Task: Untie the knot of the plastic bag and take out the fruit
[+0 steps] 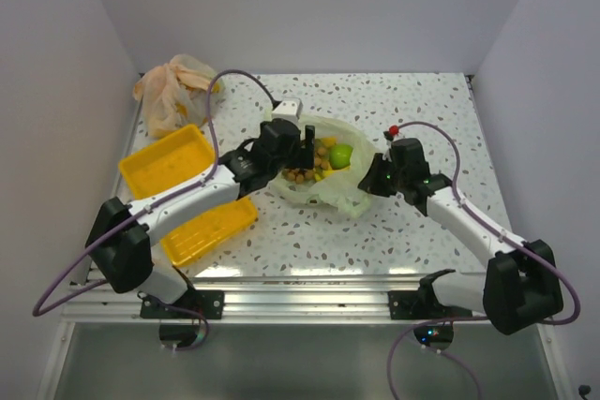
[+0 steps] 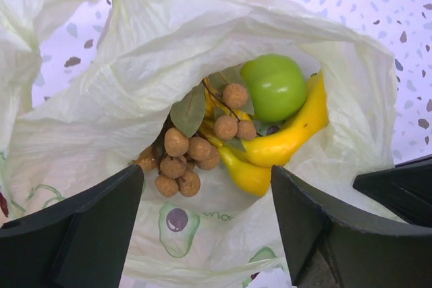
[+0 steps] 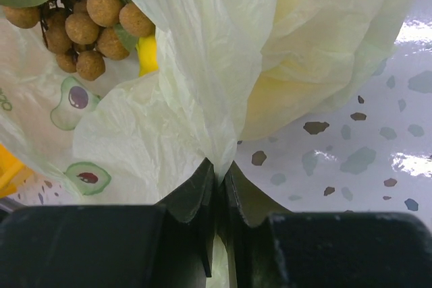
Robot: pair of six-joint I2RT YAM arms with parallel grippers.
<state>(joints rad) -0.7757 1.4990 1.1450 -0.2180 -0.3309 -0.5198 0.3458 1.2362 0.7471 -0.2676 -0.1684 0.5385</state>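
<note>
Plastic bag [image 1: 314, 192] of thin, crinkly pale green film lies open mid-way across the speckled white counter [image 1: 412, 231], between both arms. Right fingers [image 3: 196, 193] are pinched tight on a gathered fold of its rim. Left fingers [image 2: 88, 227] stand wide over the mouth, holding nothing. Film judged light, limp and tear-prone. Further in lie the brown round fruit cluster [image 2: 182, 156], best taken by its stem, the yellow banana [image 2: 290, 136], and the smooth green round fruit [image 2: 273, 87], likely to roll.
</note>
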